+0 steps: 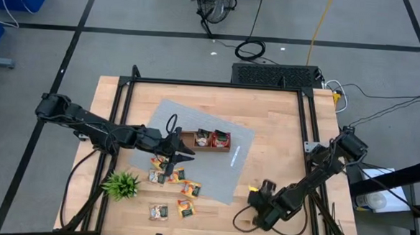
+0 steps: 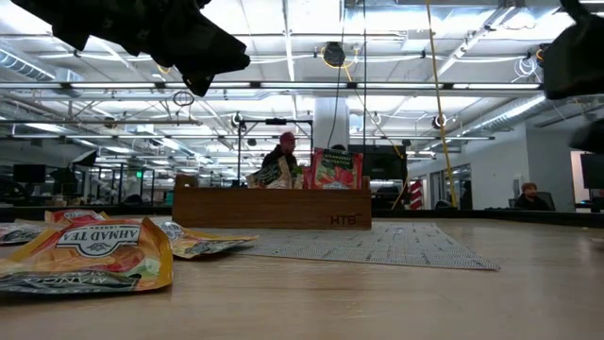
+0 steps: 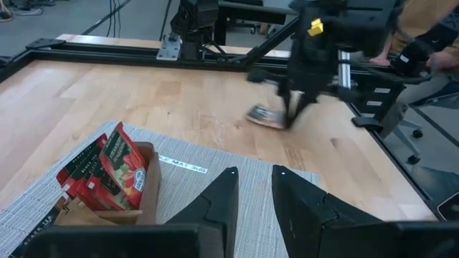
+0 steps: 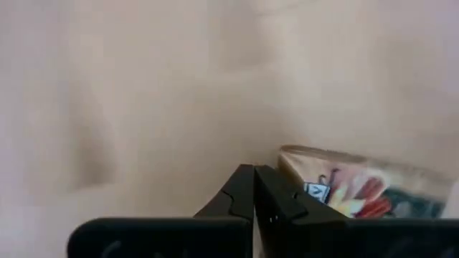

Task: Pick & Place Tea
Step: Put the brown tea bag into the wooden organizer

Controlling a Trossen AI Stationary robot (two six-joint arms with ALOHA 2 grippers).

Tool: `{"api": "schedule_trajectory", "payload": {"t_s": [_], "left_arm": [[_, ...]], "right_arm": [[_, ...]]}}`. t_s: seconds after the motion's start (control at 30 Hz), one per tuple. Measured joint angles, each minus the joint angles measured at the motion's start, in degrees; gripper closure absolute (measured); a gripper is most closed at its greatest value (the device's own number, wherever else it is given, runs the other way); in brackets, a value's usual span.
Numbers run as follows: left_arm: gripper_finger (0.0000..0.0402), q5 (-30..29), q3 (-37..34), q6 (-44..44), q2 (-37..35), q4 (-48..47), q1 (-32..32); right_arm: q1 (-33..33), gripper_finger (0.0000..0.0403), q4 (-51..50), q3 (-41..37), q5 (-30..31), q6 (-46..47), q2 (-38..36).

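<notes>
Red tea sachets (image 1: 221, 140) stand in the brown wooden tray (image 1: 194, 147) on the grey mat (image 1: 221, 179). More sachets (image 1: 172, 176) lie loose on the mat and table near the plant. My left gripper (image 1: 186, 151) hovers at the tray's left end, open with nothing between its fingers (image 3: 226, 204). My right gripper (image 1: 258, 191) is over the bare wood to the right of the mat, pointing steeply down. It is shut on a yellow-and-red sachet (image 4: 358, 190). My right gripper holds the sachet by one edge (image 4: 283, 161), which runs in behind its shut fingers (image 4: 276, 201); the finger hides the exact spot. The fingers come from above, slanting down. In the left wrist view the sachet (image 3: 264, 116) sticks out sideways from the fingertips, just over the wood.
A small green plant (image 1: 122, 185) stands near the table's front left. Black frame rails (image 1: 306, 137) run along the table's sides and back. Bare wood lies between the mat and the right rail. People show in the room beyond the table.
</notes>
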Motion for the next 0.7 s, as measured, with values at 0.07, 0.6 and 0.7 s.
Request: {"api": "schedule_trajectory", "payload": {"t_s": [0.07, 0.6, 0.7], "left_arm": [[0.0314, 0.0, 0.0, 0.1, 0.0, 0.0, 0.0], [0.0314, -0.1, 0.0, 2.5, 0.0, 0.1, 0.0], [0.0314, -0.2, 0.0, 3.2, 0.0, 0.5, 0.0]], "right_arm": [[0.1, 0.0403, -0.1, -0.2, 2.1, -0.5, -1.7], [1.1, 0.0403, -24.5, 1.8, 3.3, 5.7, -10.3], [-0.7, 0.0386, -22.9, -0.2, -2.9, 1.3, -10.1]]}}
